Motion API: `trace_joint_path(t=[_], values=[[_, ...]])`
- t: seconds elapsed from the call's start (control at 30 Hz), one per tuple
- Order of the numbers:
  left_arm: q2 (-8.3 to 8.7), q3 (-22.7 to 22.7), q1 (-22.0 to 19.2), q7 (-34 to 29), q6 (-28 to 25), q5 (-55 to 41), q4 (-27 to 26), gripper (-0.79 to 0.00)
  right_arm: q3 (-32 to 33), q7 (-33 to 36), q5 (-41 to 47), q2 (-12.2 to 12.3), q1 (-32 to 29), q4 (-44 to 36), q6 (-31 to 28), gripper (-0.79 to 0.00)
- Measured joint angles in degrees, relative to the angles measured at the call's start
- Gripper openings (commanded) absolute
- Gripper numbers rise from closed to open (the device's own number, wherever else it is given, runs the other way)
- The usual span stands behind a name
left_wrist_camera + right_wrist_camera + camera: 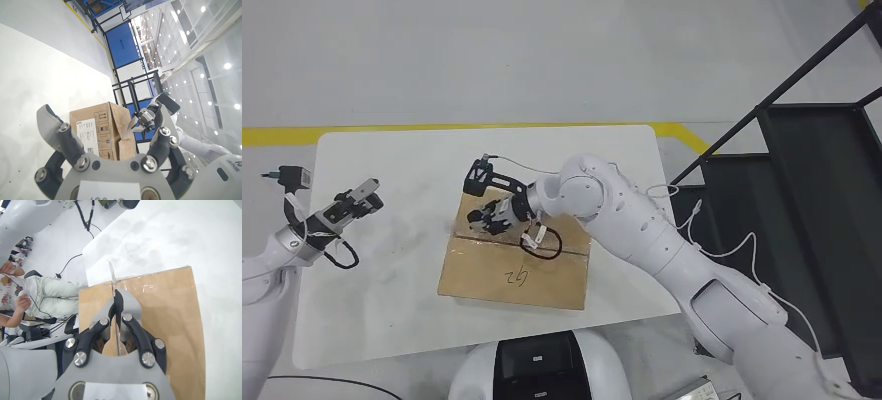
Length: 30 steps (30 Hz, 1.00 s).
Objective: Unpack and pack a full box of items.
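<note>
A brown cardboard box (514, 285) is lying flat near the middle of the white worktop (382, 310), its top flaps closed and meeting along a centre seam. Clear tape is glistening across the top beside one end edge. At that end a tape strip (112, 274) is standing up off the seam, and I am pinching it between the closed fingertips of my right hand (115, 295), just above the box's top. One side face is carrying a white label (86, 130) and printed handling symbols (103, 130). A handwritten mark (514, 276) is showing on the top.
</note>
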Motion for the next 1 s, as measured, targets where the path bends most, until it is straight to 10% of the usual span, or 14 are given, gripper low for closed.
trace_joint_path(t=[0.5, 1.0], values=[[-0.46, 0.8, -1.2, -0.2, 0.5, 0.8, 0.6, 0.0, 2.5, 8.7, 24.8, 2.4, -1.0, -0.5, -7.0, -0.785], [-0.8, 1.1, -2.3, -0.3, 0.6, 1.4, 1.9, 0.0, -8.9, 5.0, 20.6, -1.1, 4.3, 6.0, -5.5, -0.785]])
